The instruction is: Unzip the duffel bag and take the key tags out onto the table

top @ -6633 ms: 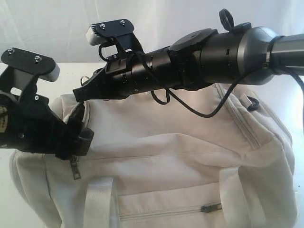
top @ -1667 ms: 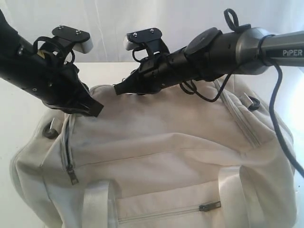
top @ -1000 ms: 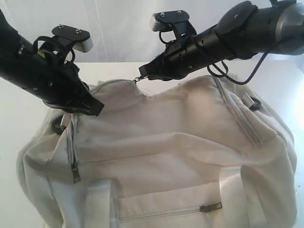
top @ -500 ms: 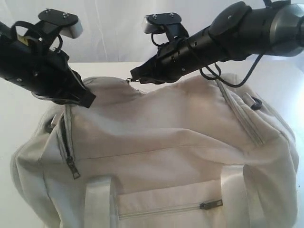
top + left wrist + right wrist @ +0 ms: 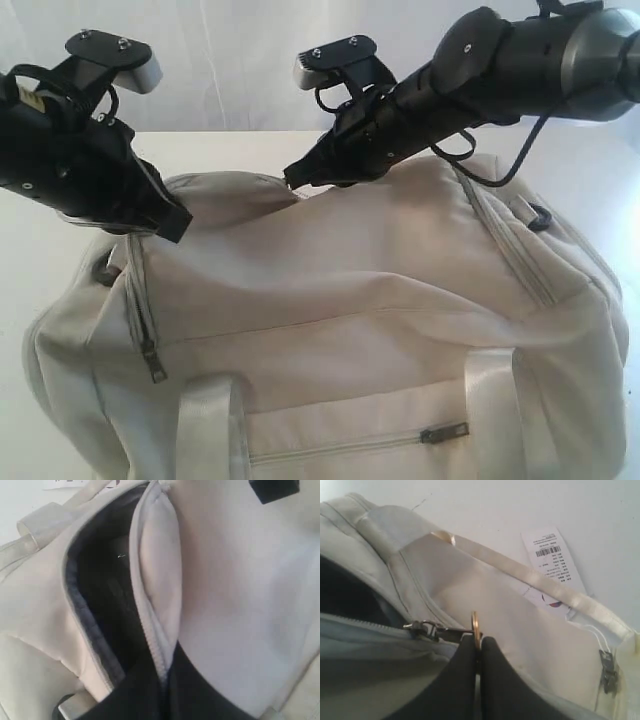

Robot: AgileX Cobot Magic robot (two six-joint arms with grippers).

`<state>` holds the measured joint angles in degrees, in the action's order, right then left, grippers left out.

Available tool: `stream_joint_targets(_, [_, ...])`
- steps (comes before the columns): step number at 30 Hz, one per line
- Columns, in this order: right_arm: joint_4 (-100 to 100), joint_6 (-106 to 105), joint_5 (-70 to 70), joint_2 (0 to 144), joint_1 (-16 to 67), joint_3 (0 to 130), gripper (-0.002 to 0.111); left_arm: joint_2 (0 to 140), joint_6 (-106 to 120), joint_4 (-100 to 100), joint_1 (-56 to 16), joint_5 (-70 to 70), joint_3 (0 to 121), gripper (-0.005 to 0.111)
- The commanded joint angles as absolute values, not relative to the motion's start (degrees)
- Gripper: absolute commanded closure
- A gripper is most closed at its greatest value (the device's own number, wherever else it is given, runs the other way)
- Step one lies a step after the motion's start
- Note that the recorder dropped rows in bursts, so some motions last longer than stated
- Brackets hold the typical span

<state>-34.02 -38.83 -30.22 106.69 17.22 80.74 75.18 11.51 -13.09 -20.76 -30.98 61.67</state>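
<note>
The cream duffel bag (image 5: 380, 300) fills the lower exterior view. My left gripper (image 5: 178, 226) is shut on the zipper edge (image 5: 161, 655) of the bag's top opening at its left end. Beside that edge the dark lining (image 5: 100, 600) shows through the gap. My right gripper (image 5: 291, 181) is shut on the zipper pull ring (image 5: 476, 625) at the far top of the bag, with the slider (image 5: 422, 628) just beside the fingers (image 5: 495, 670). The key tags are not in view.
The white table (image 5: 40, 250) lies under and around the bag. A white paper label with a barcode (image 5: 552, 555) rests on it behind a webbing handle (image 5: 520, 570). A side zipper pull (image 5: 155, 365), a front pocket zipper (image 5: 443, 434) and a black D-ring (image 5: 538, 215) show.
Over the last seconds my right gripper has drawn the pull ring to the right along the bag's top, opening the zipper. The left gripper has closed on the bag's edge and shifted slightly.
</note>
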Motion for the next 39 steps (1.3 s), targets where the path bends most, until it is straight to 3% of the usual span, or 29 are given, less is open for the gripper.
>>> stream_joint_targets(1, [-29.92,-35.55,-30.25,106.29,14.69,80.58,0.108,72.34,11.15,-13.2,-20.64,-32.96,61.28,0.107])
stream_joint_targets(14, [-34.53,-35.22,-29.77,105.21,15.24,80.58,0.108,69.82,10.17,-11.87,-20.64,-34.54,60.74,0.104])
stream_joint_targets(15, [-35.23,-35.96,-29.8,105.1,15.35,80.58,0.108,70.34,10.27,-11.97,-20.64,-34.81,60.59,0.1])
stream_joint_targets(17, [-36.44,-36.22,-30.62,104.86,15.98,80.58,0.108,73.26,11.84,-13.34,-20.64,-35.78,60.59,0.071])
stream_joint_targets(18, [-36.44,-36.22,-30.9,104.78,16.13,80.58,0.108,73.99,12.94,-14.25,-20.64,-35.94,60.59,0.065])
stream_joint_targets(19, [-36.44,-36.22,-31.66,104.78,16.59,80.58,0.108,75.69,15.86,-16.12,-20.64,-36.74,60.89,0.05])
stream_joint_targets(21, [-36.44,-36.36,-32.21,104.63,17.27,80.58,0.108,76.89,16.8,-15.71,-20.64,-37.83,62.31,0.043])
stream_joint_targets(29, [-41.5,-42.9,-33.23,104.63,18.96,80.58,0.108,84.38,16.55,-11.74,-17.24,-49.45,81.09,0.041])
stream_joint_targets(39, [-42.09,-43.6,-35.89,104.63,18.96,80.58,0.108,98.99,25.31,-18.99,-14.38,-52.26,93.12,0.041])
